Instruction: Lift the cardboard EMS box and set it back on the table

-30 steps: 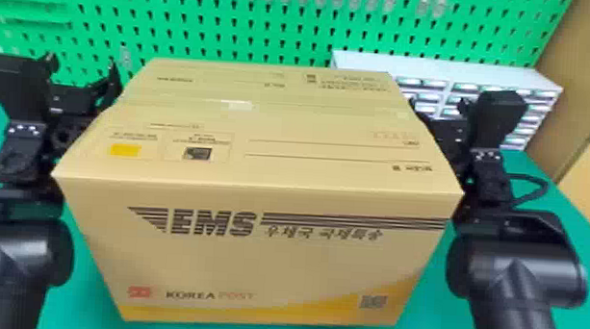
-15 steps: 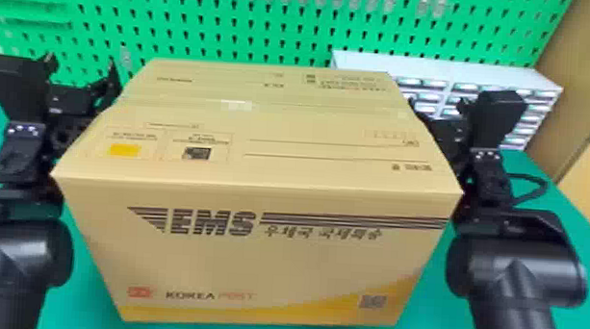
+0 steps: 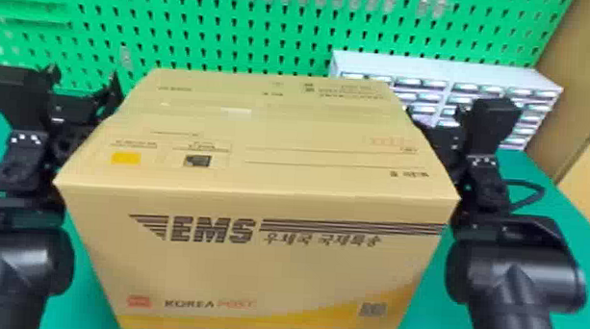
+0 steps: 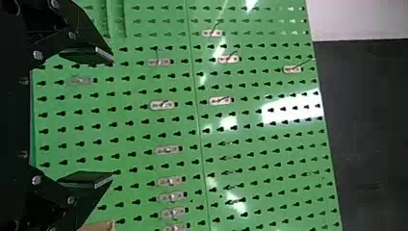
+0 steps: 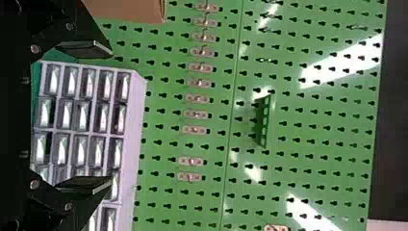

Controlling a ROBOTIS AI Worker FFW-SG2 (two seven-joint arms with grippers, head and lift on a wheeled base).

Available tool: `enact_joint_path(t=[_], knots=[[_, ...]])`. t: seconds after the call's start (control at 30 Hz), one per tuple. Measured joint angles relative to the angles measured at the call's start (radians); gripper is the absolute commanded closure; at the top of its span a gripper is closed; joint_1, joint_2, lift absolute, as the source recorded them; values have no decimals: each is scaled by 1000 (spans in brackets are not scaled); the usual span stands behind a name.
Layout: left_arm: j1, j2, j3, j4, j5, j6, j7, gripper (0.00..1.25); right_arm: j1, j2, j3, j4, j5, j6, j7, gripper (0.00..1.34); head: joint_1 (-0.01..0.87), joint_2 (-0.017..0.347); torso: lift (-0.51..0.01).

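Observation:
The cardboard EMS box (image 3: 255,265) stands upright between the two arms in the head view, its printed front toward me. Against its left side is my left gripper (image 3: 83,92), its far finger partly behind the box edge. My right gripper (image 3: 436,125) is at the box's right side, partly hidden by it. In the left wrist view the left gripper (image 4: 113,118) has its fingers wide apart, with a box corner (image 4: 98,226) beside one of them. The right gripper (image 5: 113,115) is likewise open in the right wrist view, near a box corner (image 5: 130,9). Nothing is between either pair of fingers.
Beneath the box lies the green table (image 3: 543,189). A white drawer cabinet (image 3: 448,68) stands behind and to the right, near the right gripper. The green pegboard (image 3: 286,36) rises behind the box, and a black cable (image 3: 531,188) loops beside the right arm.

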State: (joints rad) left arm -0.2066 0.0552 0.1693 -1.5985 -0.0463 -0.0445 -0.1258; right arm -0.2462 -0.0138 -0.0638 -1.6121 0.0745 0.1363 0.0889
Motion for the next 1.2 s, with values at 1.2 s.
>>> enact_joint_path(t=[1.2], knots=[[64,2,55,107,22,-53,-39,381,70,-44,-38,77,-42,-46,2,341,678,-14,-96]])
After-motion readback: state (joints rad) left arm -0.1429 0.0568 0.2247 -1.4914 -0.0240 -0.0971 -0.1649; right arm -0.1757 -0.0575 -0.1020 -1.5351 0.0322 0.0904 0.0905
